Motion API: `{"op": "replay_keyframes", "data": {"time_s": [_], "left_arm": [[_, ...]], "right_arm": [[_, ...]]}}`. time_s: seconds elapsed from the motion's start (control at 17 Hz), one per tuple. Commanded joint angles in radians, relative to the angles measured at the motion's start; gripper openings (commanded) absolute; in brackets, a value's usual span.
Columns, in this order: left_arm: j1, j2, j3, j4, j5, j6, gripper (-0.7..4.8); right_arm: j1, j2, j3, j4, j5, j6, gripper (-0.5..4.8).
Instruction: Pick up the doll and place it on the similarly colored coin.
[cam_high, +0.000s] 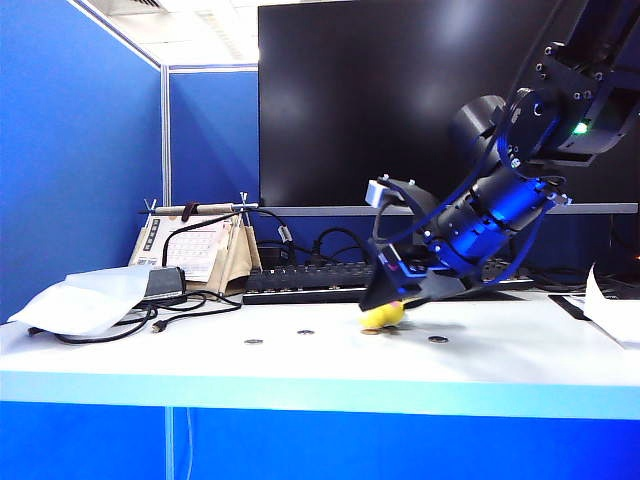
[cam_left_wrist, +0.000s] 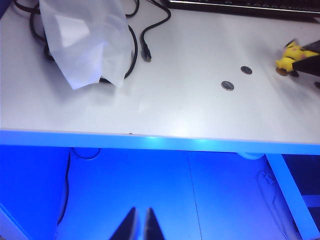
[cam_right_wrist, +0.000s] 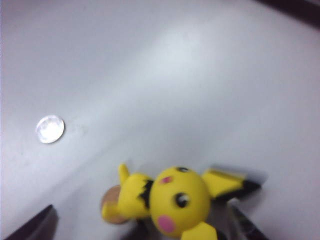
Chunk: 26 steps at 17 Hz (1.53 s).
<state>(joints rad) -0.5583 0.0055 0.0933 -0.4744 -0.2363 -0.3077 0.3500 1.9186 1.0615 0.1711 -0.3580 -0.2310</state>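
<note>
The yellow doll (cam_right_wrist: 172, 200) rests on the white table (cam_right_wrist: 165, 75), its body covering part of the brass-coloured coin (cam_right_wrist: 111, 206). My right gripper (cam_right_wrist: 140, 212) is open, one dark finger on each side of the doll and neither pressing on it. In the exterior view this gripper (cam_high: 405, 298) hangs just over the doll (cam_high: 382, 316) at mid-table. The left wrist view shows the doll (cam_left_wrist: 290, 59) far off. My left gripper (cam_left_wrist: 140, 212) hangs shut higher than the table top, holding nothing.
Silvery coins lie on the table (cam_high: 253, 342) (cam_high: 305, 332) (cam_high: 437, 340); one coin (cam_right_wrist: 50, 129) is near the doll. A white plastic bag (cam_high: 85, 300) and black cables (cam_high: 190, 305) sit at the left, a keyboard (cam_high: 300, 283) behind, paper (cam_high: 612, 310) at the right.
</note>
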Motion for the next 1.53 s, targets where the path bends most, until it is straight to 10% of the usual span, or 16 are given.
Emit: {"op": "replay_keyframes", "data": {"time_s": [0.06,0.47,0.76,1.53], "left_arm": [[0.001,0.000,-0.001,0.005,0.001,0.002,0.30],[0.001,0.000,-0.001,0.005,0.001,0.002,0.30],[0.001,0.000,-0.001,0.005,0.001,0.002,0.30],[0.001,0.000,-0.001,0.005,0.001,0.002,0.30]], "right_arm": [[0.003,-0.005,0.019,0.028,0.001,0.023,4.29],[0.002,-0.008,0.065,0.027,0.001,0.078,4.09],[0.001,-0.048,0.064,0.035,0.000,0.109,2.07],[-0.136,-0.649,-0.330,0.047,0.104,0.323,1.66]]}}
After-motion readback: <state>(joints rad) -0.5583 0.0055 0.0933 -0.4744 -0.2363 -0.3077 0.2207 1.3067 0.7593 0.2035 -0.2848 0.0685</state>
